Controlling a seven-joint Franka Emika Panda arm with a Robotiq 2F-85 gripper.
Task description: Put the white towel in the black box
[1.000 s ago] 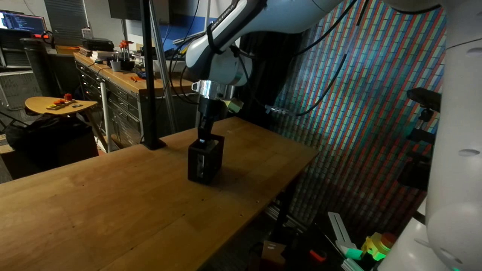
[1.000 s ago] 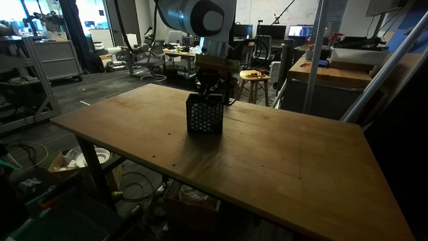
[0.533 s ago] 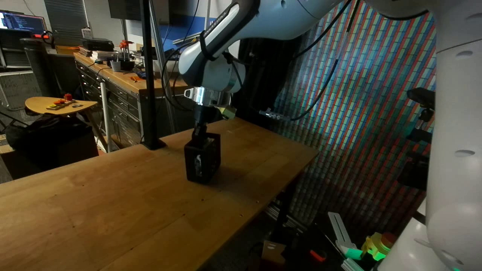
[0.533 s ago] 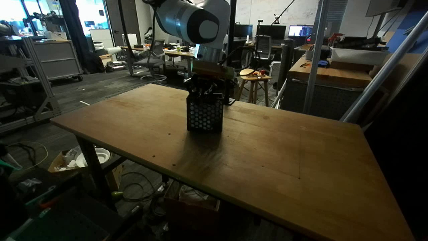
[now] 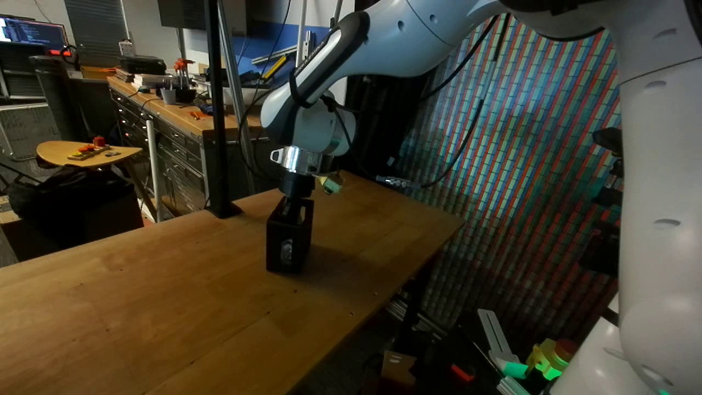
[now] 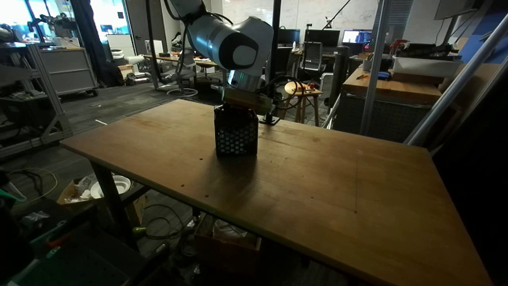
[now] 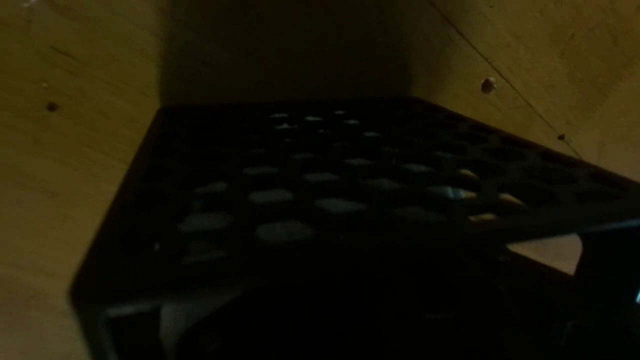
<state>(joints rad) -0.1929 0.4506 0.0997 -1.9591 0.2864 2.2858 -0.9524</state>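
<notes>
Within the black box, the white towel shows through the honeycomb wall, but you cannot tell whether the gripper, tips hidden, is spread or pinching it, so lifting before release may drag it out or, catching that wall, tip the box.

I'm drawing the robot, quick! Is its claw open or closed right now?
Claw: can't tell; its lower end is hidden in the box.

white robot arm, black band, silver wrist collar, black cables, grey oval caps
</notes>
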